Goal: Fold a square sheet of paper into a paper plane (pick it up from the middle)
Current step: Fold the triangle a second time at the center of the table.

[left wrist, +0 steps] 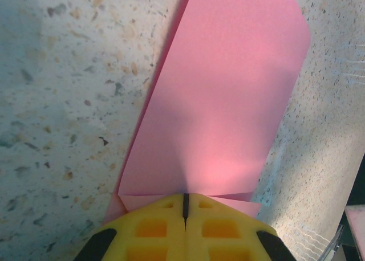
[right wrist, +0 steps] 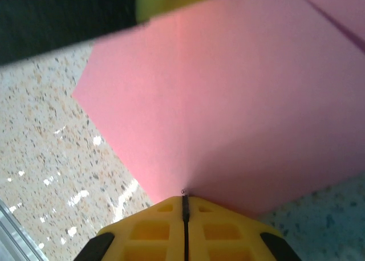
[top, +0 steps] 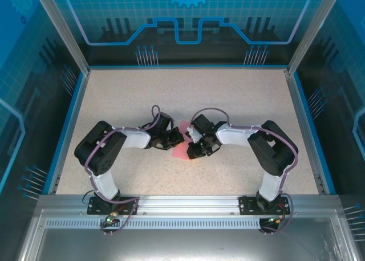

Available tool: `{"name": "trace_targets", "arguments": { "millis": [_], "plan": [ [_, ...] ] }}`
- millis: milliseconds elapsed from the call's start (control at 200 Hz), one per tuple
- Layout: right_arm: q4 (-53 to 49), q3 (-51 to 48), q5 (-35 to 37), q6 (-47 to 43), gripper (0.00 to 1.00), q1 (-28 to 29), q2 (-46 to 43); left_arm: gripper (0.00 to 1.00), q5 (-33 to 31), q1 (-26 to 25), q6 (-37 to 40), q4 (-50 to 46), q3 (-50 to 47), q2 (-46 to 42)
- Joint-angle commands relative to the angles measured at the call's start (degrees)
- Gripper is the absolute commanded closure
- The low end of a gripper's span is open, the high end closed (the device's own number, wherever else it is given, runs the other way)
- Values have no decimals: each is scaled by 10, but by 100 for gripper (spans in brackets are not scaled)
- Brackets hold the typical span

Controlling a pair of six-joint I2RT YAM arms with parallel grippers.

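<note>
Pinching creased pink paper (left wrist: 222, 101); speckled tabletop (left wrist: 57, 101) beneath.

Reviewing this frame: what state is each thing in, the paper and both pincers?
Thin pink-red paper sheet: partly folded, layers overlapping, not yet a dart shape.
Left yellow-fingered pincer: shut on the paper's edge.
Right yellow-fingered pincer: shut on the paper's edge.

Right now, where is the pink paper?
In the top view, the pink paper sits mid-table, between the left tool and the right tool, touching both tips.
</note>
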Motion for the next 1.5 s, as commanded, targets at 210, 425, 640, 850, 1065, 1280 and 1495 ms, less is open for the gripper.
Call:
{"name": "trace_targets", "arguments": {
  "millis": [210,425,640,850,1065,1280,1495],
  "plan": [
    [-115,-27,-3,-10,93,-12,-70,100,-63,-3,-4,-90,-28,35],
    [-34,29,-16,34,93,1,-53,100,-53,-4,-8,-78,-28,38],
    [-24,86,12,41,94,9,23,100,-53,-6,-13,-76,-28,39],
    [-22,102,24,43,95,9,58,100,-53,-6,-17,-75,-29,43],
    [-39,88,39,36,95,7,61,100,-59,-5,-21,-82,-28,44],
    [-84,16,13,-8,95,4,29,100,-72,-6,-25,-99,-26,46],
    [-112,-46,-5,-27,95,1,-15,100,-77,-5,-26,-107,-23,50]
  ]
}}
